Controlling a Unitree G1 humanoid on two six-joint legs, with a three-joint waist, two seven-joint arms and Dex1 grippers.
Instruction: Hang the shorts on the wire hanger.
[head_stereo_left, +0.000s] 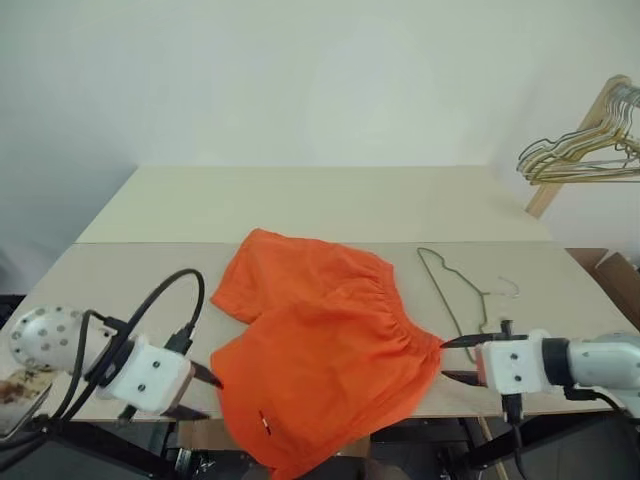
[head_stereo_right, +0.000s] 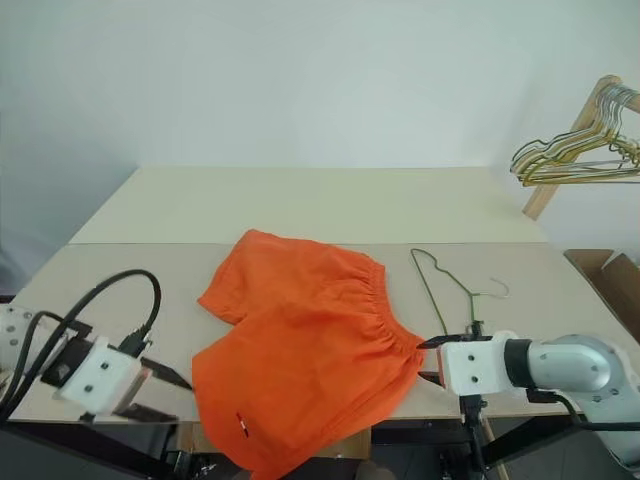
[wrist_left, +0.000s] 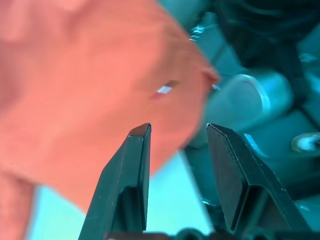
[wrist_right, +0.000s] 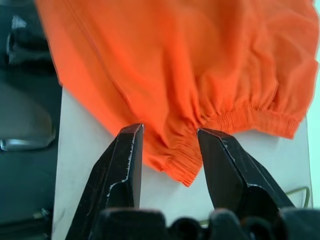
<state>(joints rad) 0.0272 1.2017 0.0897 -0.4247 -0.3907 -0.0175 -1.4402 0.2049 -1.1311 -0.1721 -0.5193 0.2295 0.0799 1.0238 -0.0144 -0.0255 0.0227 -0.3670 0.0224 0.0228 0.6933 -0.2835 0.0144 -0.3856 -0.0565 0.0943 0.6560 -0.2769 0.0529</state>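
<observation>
So the pale tabletop (head_stereo_left: 150, 270) carries everything here, and the biggest item on it is the shorts (head_stereo_left: 320, 350), spread flat near the middle of the front edge with one leg spilling over that edge. The wire hanger (head_stereo_left: 452, 295) lies flat toward the front right corner, just beside the waistband. The left gripper (head_stereo_left: 205, 392) sits at the front edge by the hem, fingers apart and empty; its wrist view catches the small white tag (wrist_left: 163, 90). The right gripper (head_stereo_left: 457, 358) is spread open too, right at the waistband corner, gripping nothing.
</observation>
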